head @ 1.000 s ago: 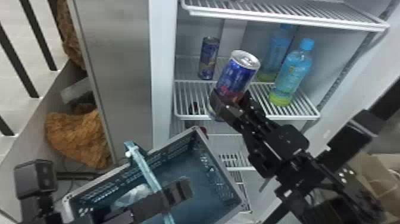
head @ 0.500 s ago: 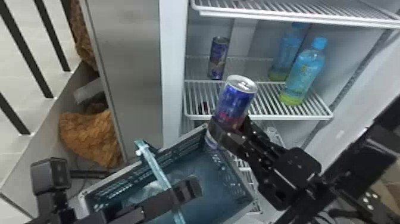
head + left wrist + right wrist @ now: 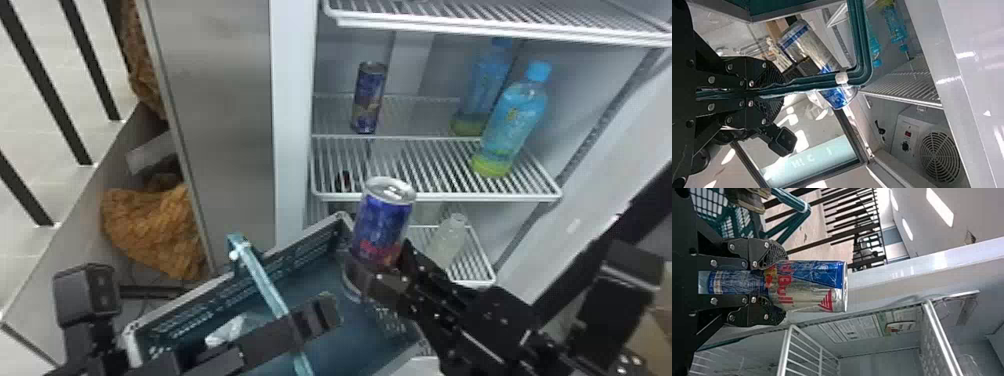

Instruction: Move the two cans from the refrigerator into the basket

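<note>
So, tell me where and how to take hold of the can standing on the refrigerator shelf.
Grip the standing can around mid-body, coming in level from the refrigerator's open front, one finger on each side. It is a slim upright cylinder, so its straight sides should suit flat fingers. The upper shelf would likely hinder a grasp from above.

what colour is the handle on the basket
The handle is dark teal, clearest in the left wrist view.
</note>
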Available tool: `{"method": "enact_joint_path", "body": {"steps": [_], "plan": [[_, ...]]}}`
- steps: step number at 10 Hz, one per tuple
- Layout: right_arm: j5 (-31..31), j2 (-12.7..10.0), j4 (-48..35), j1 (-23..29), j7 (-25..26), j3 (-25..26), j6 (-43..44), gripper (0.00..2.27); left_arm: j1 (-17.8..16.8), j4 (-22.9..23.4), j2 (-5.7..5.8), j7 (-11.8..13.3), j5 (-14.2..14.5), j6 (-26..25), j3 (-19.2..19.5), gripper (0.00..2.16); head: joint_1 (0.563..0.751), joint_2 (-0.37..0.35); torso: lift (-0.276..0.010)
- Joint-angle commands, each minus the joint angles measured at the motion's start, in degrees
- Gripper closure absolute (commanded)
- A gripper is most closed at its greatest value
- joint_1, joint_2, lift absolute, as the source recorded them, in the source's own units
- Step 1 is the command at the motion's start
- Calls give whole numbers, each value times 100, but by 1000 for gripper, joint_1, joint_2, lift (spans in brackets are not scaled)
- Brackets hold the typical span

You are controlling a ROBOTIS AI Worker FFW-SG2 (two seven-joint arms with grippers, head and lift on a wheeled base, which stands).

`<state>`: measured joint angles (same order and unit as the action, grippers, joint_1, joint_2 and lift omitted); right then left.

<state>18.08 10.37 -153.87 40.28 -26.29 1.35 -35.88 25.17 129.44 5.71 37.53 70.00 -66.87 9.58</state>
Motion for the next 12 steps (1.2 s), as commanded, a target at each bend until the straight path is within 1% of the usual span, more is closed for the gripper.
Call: {"method": "enact_joint_path", "body": {"steps": [1, 4, 5, 6, 7, 8, 9, 10, 12], "plan": [[-37, 0, -32, 35, -78, 37, -152, 1210, 0, 0, 0, 0, 4, 7, -10, 1202, 695, -124, -35], [-72, 0, -18, 49, -272, 60, -420, 1108, 0, 0, -9, 0, 4, 7, -10, 1202, 695, -122, -35], [-49, 0, 24, 21, -333, 60, -476, 880, 0, 0, -9, 0, -8, 7, -10, 1202, 695, -121, -35], [-60, 0, 38, -7, -395, 60, -645, 588, 0, 0, -9, 0, 4, 7, -21, 1202, 695, -118, -35], [-37, 0, 66, -7, -421, 71, -645, 369, -14, 0, -9, 0, -8, 7, -33, 1202, 695, -118, -35], [-37, 0, 52, -7, -430, 105, -645, 226, -14, 0, 0, 0, 4, 7, -33, 1202, 695, -116, -35], [-37, 0, 52, 7, -430, 174, -645, 145, -14, 0, 0, 0, 4, 7, -33, 1202, 695, -118, -35], [-60, -9, 24, 21, -430, 231, -560, 114, -14, 0, 9, 0, 4, 7, -33, 1202, 695, -124, -35], [-152, -132, 24, 35, -412, 585, -82, 114, -14, 0, 18, 0, 4, 7, -44, 1202, 695, -145, -35]]}}
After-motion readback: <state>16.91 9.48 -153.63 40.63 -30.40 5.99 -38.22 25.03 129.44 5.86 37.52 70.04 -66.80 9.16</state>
